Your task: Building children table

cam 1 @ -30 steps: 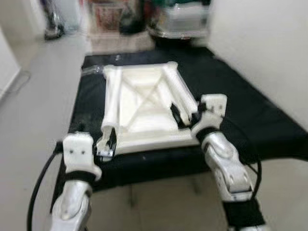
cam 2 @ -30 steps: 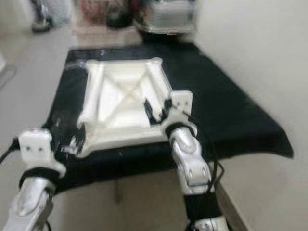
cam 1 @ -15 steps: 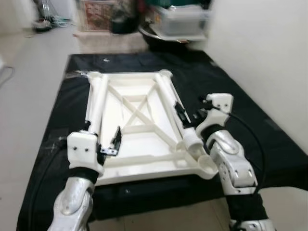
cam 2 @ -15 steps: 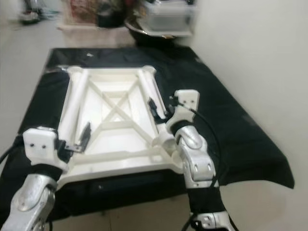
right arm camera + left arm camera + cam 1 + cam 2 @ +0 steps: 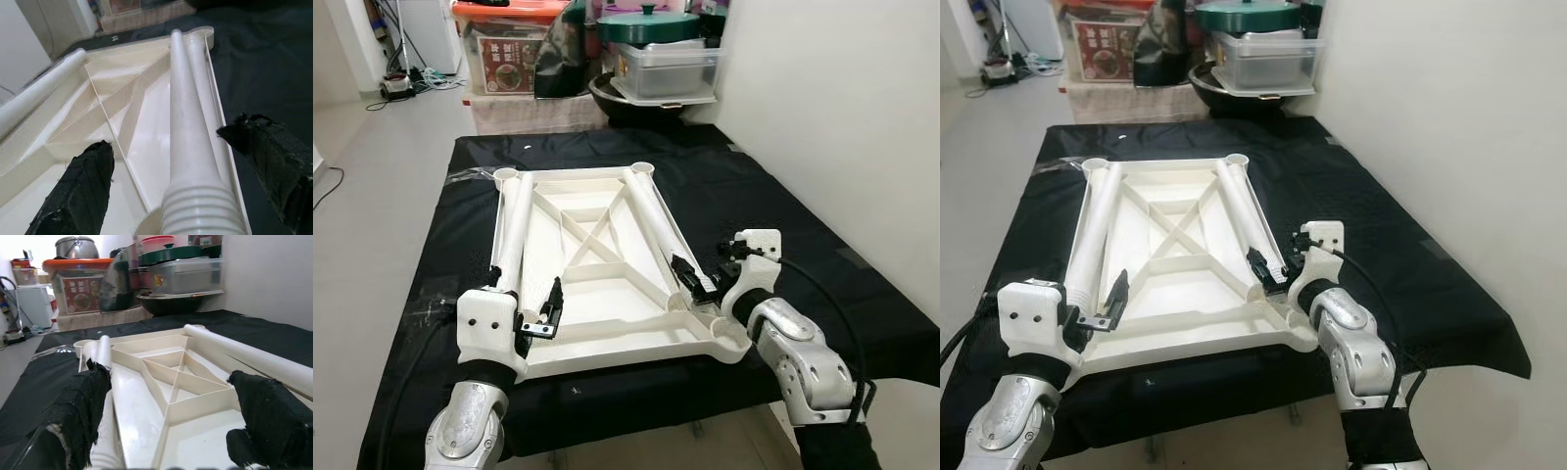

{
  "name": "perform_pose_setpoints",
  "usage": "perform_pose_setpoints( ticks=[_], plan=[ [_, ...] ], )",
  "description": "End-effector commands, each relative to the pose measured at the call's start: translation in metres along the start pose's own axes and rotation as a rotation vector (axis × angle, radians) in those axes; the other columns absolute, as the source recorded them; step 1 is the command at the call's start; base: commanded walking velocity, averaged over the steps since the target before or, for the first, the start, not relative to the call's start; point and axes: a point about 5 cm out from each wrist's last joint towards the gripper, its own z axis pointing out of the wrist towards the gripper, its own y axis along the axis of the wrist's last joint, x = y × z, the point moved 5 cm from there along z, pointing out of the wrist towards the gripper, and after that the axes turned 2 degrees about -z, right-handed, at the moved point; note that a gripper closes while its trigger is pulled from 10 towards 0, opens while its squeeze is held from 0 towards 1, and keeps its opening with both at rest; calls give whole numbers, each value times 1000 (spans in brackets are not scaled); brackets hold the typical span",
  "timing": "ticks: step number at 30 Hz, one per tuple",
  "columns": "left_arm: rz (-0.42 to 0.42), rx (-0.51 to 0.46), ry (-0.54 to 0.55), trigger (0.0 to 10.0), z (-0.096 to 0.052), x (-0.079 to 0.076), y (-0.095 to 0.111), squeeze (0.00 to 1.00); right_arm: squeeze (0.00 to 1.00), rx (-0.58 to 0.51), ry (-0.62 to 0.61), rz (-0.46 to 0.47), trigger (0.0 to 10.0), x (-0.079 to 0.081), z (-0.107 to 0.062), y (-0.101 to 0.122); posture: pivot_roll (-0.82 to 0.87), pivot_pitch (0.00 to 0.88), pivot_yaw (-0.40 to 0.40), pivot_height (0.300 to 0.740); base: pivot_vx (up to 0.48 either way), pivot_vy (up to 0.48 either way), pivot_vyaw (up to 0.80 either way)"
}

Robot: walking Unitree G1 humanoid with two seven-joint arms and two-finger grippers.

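Right gripper (image 5: 171, 171) was spread wide, fingers (image 5: 80, 191) either side of the threaded end of the right table leg (image 5: 188, 132), nothing clamped yet; the leg ran straight out between the pads, lying along the right edge of the upturned white tabletop (image 5: 597, 264). It looked lined up to close on that ribbed end, probably so the leg could be lifted and screwed into the near corner socket (image 5: 736, 343) just beside the fingers on the robot's side. Left gripper (image 5: 166, 431) was likewise parted and empty, its fingers (image 5: 83, 406) straddling the near left part of the tabletop, with the left table leg (image 5: 514, 230) lying close by one pad and stretching away from it along the left edge. Between the two grippers the tabletop lay underside up, its cross ribs showing, which fits assembly: sockets face up so legs go in from above. Both legs lay loose in the tray-like underside, ends reaching toward the far corner sockets; not yet mounted, as far as I could judge. Beyond the fingers, the tabletop sat on a black cloth (image 5: 783, 196) covering a low surface. Further out past the far edge stood storage boxes (image 5: 514, 54) and a covered pot (image 5: 656, 24), against a white wall (image 5: 842, 108) off the right gripper's outer side. Task judged early: grasp stage.
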Motion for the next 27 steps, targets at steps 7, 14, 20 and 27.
perform_pose_setpoints(
  ticks=[7, 14, 20, 27],
  plan=[
    [10, -1, 4, 10000, 2, 1, -2, 0, 0, 81, -40, 60, 10000, -18, 10, -21, 28, 0, -78, 740, 0, 0, 0],
    [11, -5, 7, 10000, 3, 0, -1, 0, 0, 125, -37, 75, 10000, -18, 13, -33, 39, 0, -86, 740, 0, 0, 0],
    [15, -7, 10, 10000, 4, 2, -1, 0, 0, 160, -37, 93, 10000, -17, 15, -43, 46, 0, -87, 740, 0, 0, 0],
    [23, -8, 10, 10000, 5, 2, 0, 0, 0, 175, -19, 115, 10000, -13, 16, -50, 45, 0, -81, 740, 0, 0, 0]
  ],
)
